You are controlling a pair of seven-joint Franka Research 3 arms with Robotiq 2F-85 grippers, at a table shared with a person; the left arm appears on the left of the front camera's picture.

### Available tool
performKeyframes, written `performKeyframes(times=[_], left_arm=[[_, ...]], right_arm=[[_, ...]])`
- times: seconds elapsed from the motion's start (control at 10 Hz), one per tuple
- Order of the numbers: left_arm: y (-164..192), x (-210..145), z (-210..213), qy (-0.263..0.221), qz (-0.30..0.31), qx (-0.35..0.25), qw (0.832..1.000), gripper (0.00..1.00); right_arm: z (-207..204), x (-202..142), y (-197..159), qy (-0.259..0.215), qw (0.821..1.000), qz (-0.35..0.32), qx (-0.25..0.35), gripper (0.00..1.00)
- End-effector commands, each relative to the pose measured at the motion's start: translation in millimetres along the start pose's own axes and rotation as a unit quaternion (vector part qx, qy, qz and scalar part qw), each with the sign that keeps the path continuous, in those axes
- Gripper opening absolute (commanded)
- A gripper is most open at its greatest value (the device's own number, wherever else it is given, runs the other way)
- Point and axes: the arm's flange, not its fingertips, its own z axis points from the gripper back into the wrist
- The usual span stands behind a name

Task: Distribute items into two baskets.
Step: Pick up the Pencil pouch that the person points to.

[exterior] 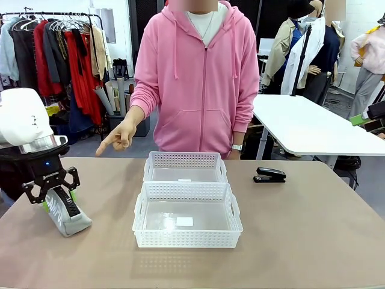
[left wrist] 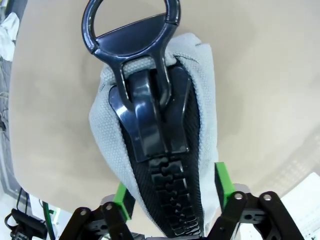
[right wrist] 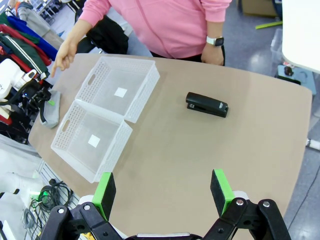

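The left gripper stands at the table's left side with its jaws astride the grey fabric pouch. In the left wrist view one green pad sits at each flank of the pouch, level with the black zipper's teeth. Whether the pads are pressing the fabric cannot be told. The pouch lies tilted on the tabletop, well left of the baskets.

The right gripper hangs above the table with its jaws spread wide and nothing between them.

The two white lattice baskets sit mid-table, touching along their long sides. The near basket and the far basket each hold only a small white label. The black stapler lies on the table to the right of the far basket, apart from it.

The person in a pink hoodie stands at the far edge. One hand points an index finger down toward the table's left part.
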Motion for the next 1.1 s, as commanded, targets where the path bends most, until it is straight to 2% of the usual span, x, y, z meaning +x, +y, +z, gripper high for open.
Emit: performKeyframes(times=[0.0, 0.1, 0.2, 0.8, 0.9, 1.0], left_arm=[[1.3, 3.0, 2.7, 0.016, -0.011, -0.007, 1.0, 0.29], [0.9, 3.1, 2.7, 0.021, -0.013, -0.005, 1.0, 0.1], [0.7, 3.5, 3.0, 0.024, -0.015, -0.004, 1.0, 0.0], [0.0, 5.1, 3.0, 0.031, -0.015, 0.003, 0.999, 0.0], [0.0, 4.2, 3.2, 0.044, -0.007, 0.016, 0.999, 0.0], [0.0, 1.5, 2.6, 0.021, -0.012, 0.009, 1.0, 0.0]], right_arm=[[0.3, 1.1, 0.5, -0.001, 1.0, 0.002, 0.002, 1.0], [0.3, 1.1, 0.5, -0.001, 1.0, 0.002, 0.002, 1.0], [0.3, 1.1, 0.5, -0.001, 1.0, 0.002, 0.002, 1.0], [0.3, 1.1, 0.5, -0.001, 1.0, 0.002, 0.002, 1.0], [0.3, 1.1, 0.5, -0.001, 1.0, 0.002, 0.002, 1.0], [0.3, 1.1, 0.5, -0.001, 1.0, 0.002, 0.002, 1.0]])
